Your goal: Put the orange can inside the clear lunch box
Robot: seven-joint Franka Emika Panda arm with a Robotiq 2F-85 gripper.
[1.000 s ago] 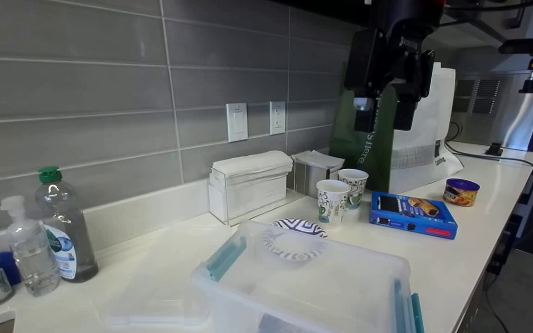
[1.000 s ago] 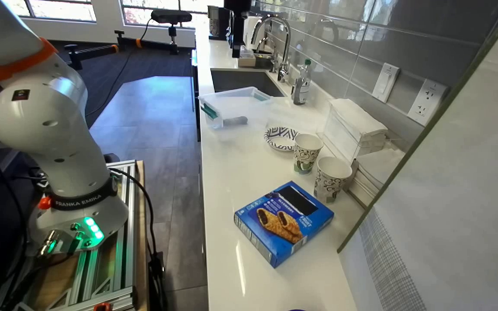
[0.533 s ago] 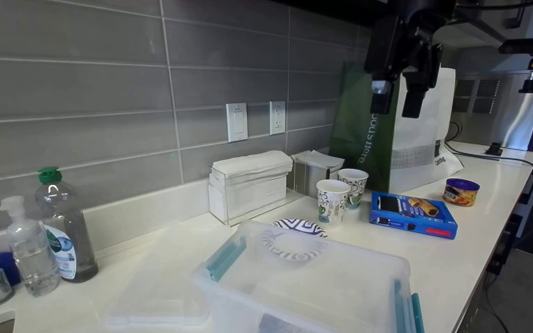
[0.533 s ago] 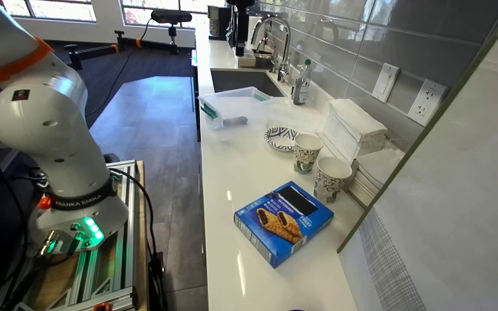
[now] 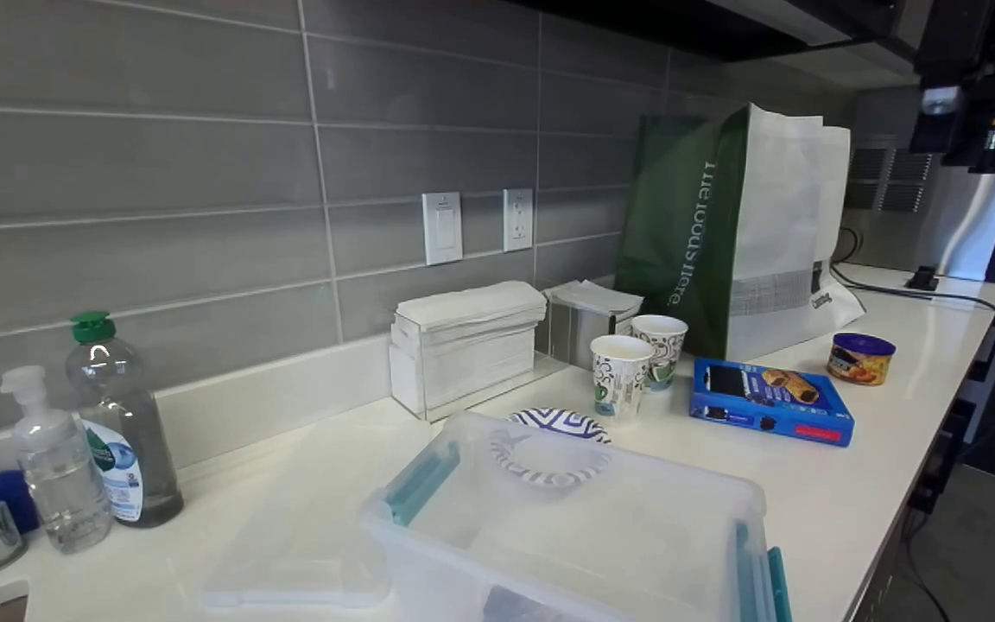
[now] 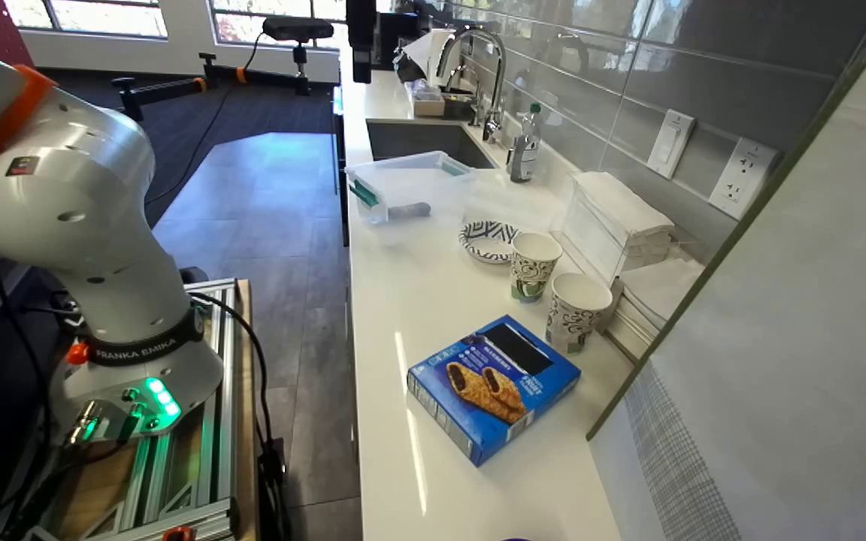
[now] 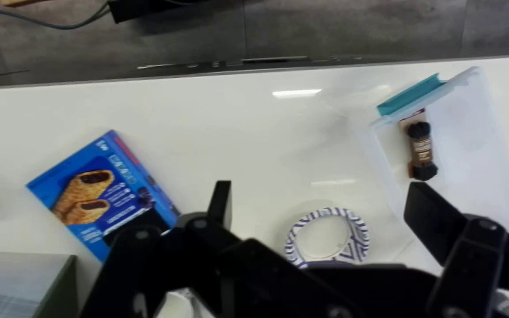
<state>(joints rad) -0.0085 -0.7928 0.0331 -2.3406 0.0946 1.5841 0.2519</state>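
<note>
The orange can (image 5: 861, 359) with its purple-blue top stands upright on the counter, past the blue packet. Only a sliver of its top (image 6: 516, 539) shows at the bottom edge of an exterior view. The clear lunch box (image 5: 454, 570) stands open; it also shows in an exterior view (image 6: 410, 180) and at the right of the wrist view (image 7: 475, 145). A dark cord bundle (image 7: 421, 150) lies in it. My gripper (image 5: 951, 154) is high above the counter, apart from both. In the wrist view my gripper (image 7: 319, 192) is wide open with nothing between its fingers.
A blue packet (image 5: 770, 402), two paper cups (image 5: 621, 376) and a patterned bowl (image 7: 327, 236) lie between can and box. A tall paper bag (image 5: 774, 233) and napkin holder (image 5: 467, 345) stand along the wall. A translucent lid (image 5: 307, 536) lies beside the box. Cabinets hang overhead.
My gripper has moved right and slightly up in an exterior view, out from in front of the paper bag. The arm has shifted too. The can, box and other objects have not moved.
</note>
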